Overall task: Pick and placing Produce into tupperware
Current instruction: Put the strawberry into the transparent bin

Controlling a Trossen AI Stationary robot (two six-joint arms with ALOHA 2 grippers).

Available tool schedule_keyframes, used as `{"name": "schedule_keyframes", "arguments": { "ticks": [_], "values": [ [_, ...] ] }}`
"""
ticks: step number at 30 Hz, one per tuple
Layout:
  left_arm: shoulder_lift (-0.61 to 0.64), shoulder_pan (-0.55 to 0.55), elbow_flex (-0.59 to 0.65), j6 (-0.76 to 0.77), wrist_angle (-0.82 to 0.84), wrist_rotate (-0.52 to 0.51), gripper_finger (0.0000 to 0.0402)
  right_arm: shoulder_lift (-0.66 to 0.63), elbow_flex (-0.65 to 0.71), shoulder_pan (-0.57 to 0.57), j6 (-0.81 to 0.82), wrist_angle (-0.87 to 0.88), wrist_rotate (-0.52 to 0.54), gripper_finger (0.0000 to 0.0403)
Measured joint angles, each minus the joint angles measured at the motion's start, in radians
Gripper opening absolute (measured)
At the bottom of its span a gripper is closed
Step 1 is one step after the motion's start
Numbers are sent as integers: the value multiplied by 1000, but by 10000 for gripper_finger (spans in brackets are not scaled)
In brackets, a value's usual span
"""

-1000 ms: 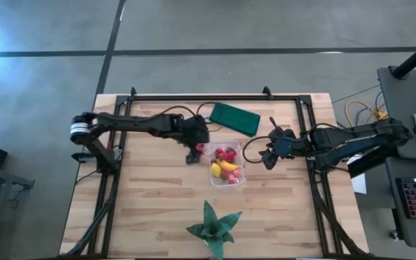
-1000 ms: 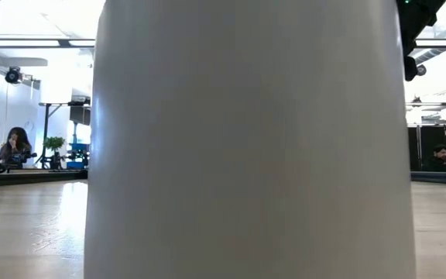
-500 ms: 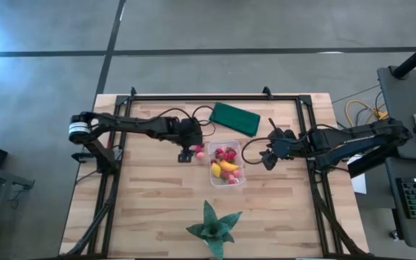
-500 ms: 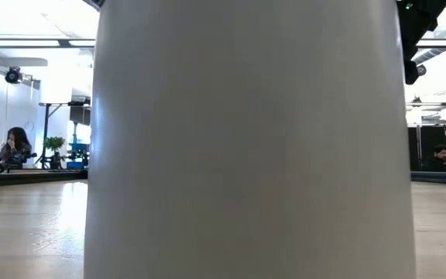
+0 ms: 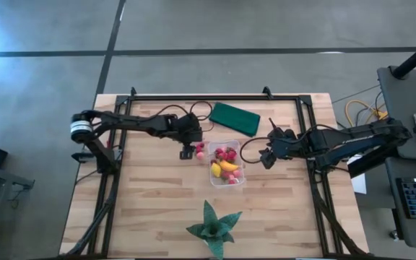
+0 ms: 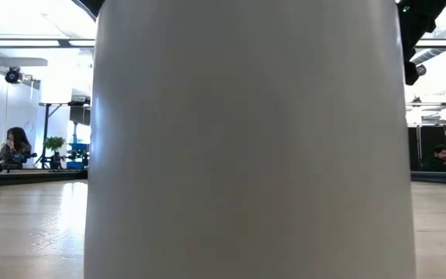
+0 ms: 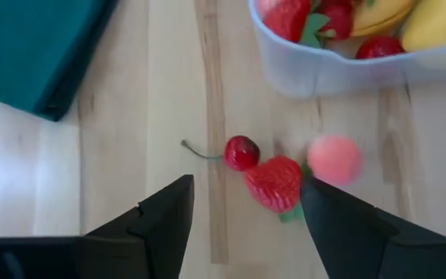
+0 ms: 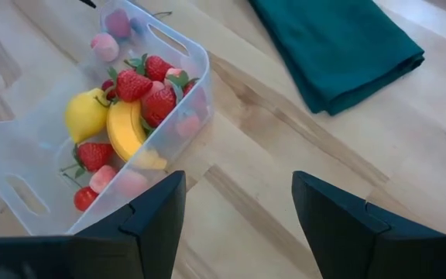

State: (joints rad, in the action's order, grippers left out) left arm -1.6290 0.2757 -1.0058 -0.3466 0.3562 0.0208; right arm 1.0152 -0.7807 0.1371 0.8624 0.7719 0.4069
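Observation:
The clear tupperware (image 5: 227,167) sits mid-table holding a banana (image 8: 127,129), a lemon-like piece (image 8: 86,115) and several strawberries. Just left of it, a strawberry (image 7: 273,184), a cherry (image 7: 241,153) and a pink piece (image 7: 335,159) lie loose on the wood. My left gripper (image 5: 187,152) hangs open over these three; in the left wrist view the left gripper (image 7: 246,186) has a finger on either side of the strawberry, touching nothing. My right gripper (image 5: 266,160) waits open to the right of the tub; in its own wrist view the right gripper (image 8: 238,186) has nothing between its fingers.
A folded dark green cloth (image 5: 234,118) lies behind the tub. A green star-shaped leafy object (image 5: 212,227) stands near the front edge. A pale rounded object (image 6: 246,139) fills most of the low view. Black frame rails (image 5: 215,97) border the table.
My left gripper has come down toward the loose fruits beside the tub and shifted a little toward the table's left edge. The fruits and the tub have stayed where they were.

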Motion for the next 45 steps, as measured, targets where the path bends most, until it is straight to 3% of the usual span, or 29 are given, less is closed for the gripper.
{"name": "schedule_keyframes", "arguments": {
  "ticks": [16, 22, 39, 45],
  "values": [
    [-65, 4, -3, 5, -9, 55, 221, 18, 0, 0, 10, 1, 10, 228],
    [-87, 4, -2, 76, -25, 77, 221, 28, 0, 0, 12, 1, 14, 228],
    [-132, 4, -9, 79, -42, 79, 221, 28, 0, 0, 37, 3, 15, 228],
    [-132, 4, -5, 78, -41, 79, 190, 28, 0, 0, 39, 3, 15, 228]
  ]
}}
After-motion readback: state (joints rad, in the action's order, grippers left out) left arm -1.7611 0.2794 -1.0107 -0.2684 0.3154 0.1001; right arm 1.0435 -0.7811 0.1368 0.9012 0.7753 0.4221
